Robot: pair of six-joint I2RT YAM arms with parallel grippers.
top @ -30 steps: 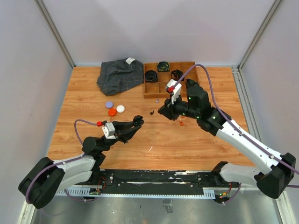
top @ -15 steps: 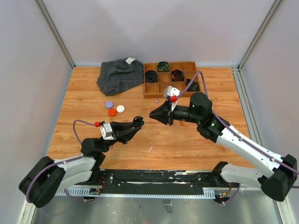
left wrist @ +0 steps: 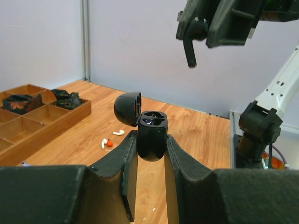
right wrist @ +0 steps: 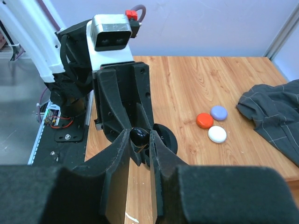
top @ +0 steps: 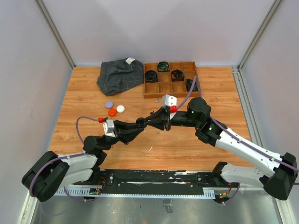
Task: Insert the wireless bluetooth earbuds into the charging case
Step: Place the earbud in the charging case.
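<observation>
Clamped shut, the left gripper (left wrist: pixel 150 156) holds a black charging case (left wrist: pixel 152 133) upright between its fingers, well above the wooden table (top: pixel 79 93). The case's lid (left wrist: pixel 127 106) is swung open to one side, leaving the hollow top exposed.

Meeting it from the other side, the right gripper (right wrist: pixel 139 142) is closed on a black earbud (right wrist: pixel 138 134). The earbud hangs just above and beside the open case; whether the two touch cannot be told.

Farther out on the table, a white earbud (left wrist: pixel 118 132) and an orange-red earbud (left wrist: pixel 109 143) lie loose near each other. A tiny purple piece (top: pixel 157 100) sits just in front of a wooden tray (top: pixel 154 95).

To the left of the arms' meeting point, three round pucks are bunched together: orange (top: pixel 112 112), white (top: pixel 120 108) and purple (top: pixel 109 104).

At the far edge, the tray's compartments hold black coiled belts (top: pixel 152 75). A crumpled grey checked cloth (top: pixel 120 75) lies against the tray's left side.
</observation>
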